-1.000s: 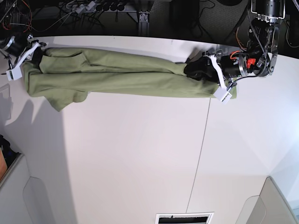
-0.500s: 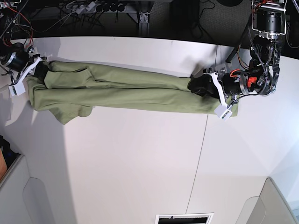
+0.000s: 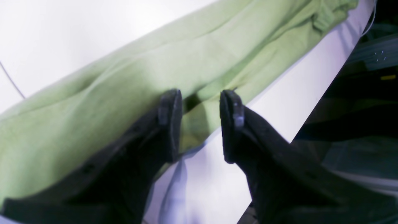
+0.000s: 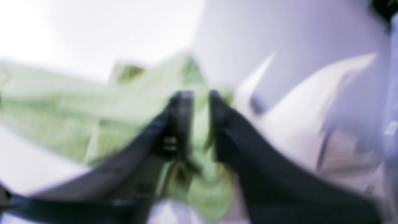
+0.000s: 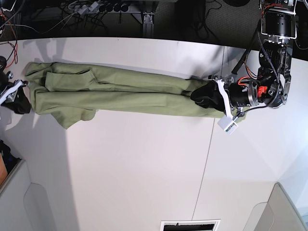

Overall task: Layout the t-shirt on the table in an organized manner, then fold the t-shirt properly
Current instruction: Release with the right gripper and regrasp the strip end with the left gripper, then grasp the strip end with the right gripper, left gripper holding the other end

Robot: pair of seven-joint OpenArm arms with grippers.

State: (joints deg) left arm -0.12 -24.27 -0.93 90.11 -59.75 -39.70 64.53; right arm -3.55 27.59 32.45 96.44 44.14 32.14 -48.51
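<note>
The olive-green t-shirt lies stretched into a long narrow band across the far part of the white table. My left gripper hovers over the shirt's right end. In the left wrist view its jaws stand open, with the t-shirt edge and bare table showing between them. My right gripper sits at the shirt's left end, just off the cloth. The right wrist view is blurred. There the right gripper has its jaws slightly apart, with green t-shirt behind and between them.
A thin dark seam crosses the tabletop. Cables and a power strip lie beyond the far edge. Near the front edge is a slotted vent, and grey panels stand at the front corners.
My right gripper has opened, let go of the shirt's left end and pulled back to the left. That end now lies flat. The left gripper stayed open over the right end, shifting slightly.
</note>
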